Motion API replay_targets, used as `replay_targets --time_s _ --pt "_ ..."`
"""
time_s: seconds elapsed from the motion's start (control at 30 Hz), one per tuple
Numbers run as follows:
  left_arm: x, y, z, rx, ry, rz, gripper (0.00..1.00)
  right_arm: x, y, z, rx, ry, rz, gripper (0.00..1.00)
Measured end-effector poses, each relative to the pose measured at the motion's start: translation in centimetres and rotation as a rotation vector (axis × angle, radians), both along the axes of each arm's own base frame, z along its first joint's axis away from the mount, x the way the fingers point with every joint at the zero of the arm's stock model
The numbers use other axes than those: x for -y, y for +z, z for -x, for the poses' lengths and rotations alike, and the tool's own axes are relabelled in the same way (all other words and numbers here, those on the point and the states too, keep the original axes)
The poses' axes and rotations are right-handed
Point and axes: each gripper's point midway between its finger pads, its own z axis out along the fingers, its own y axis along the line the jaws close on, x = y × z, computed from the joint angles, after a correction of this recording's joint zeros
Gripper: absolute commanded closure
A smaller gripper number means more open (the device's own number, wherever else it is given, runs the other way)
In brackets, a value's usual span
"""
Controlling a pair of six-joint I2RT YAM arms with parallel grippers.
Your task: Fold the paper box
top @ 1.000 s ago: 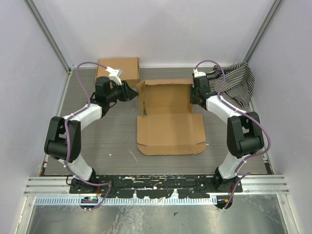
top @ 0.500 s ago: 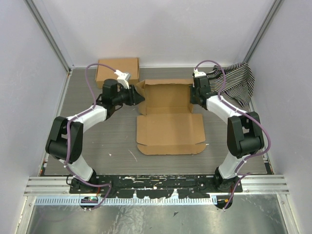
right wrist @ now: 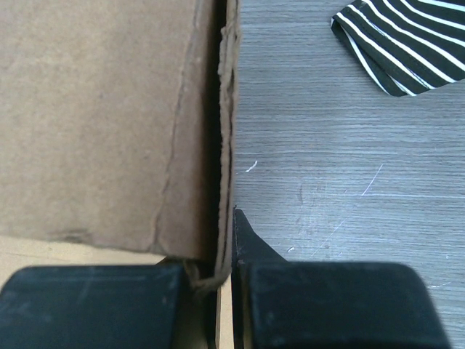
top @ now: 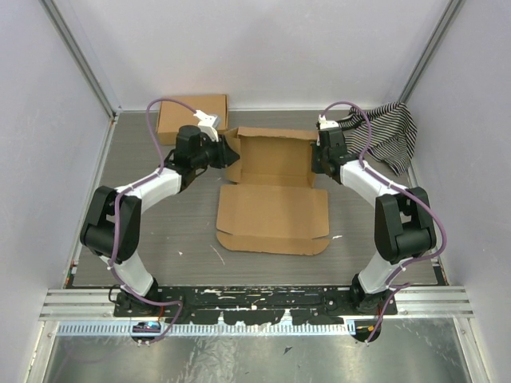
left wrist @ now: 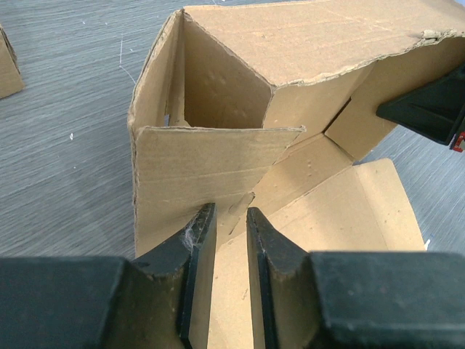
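Clearly, with the right gripper pinching the paper box and the left gripper narrowly open at its left wall, uneven pulling could collapse the raised walls.

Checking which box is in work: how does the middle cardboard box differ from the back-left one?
The paper box in the middle stands open, walls up and lid panel flat on the table; the back-left box is closed. The right gripper pinches the paper box's wall and the left gripper is at its other side; no gripper holds the back-left box. Both are plain brown cardboard.
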Motion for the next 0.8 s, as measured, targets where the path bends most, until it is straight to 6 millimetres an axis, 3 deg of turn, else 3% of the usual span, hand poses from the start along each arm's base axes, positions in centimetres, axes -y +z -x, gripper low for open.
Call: replay_targets --time_s 0.23,0.5,0.63,0.8 --pt "0.1 0.1 0.1 0.001 -0.009 0.002 0.79 -0.2 0.0 0.0 -0.003 0.002 -0.013 0.95" --pt "0.0 0.0 0.0 0.022 -0.016 -0.023 0.58 -0.8 0.5 0.0 -0.015 0.024 -0.037 0.96" --pt "-1.7 -0.6 0.1 0.030 0.029 -0.095 0.46 -0.8 0.8 -0.4 -0.013 0.026 -0.048 0.96" --pt "-6.0 0.1 -0.7 0.034 0.106 -0.125 0.39 -0.7 0.6 -0.5 -0.039 0.053 -0.077 0.97"
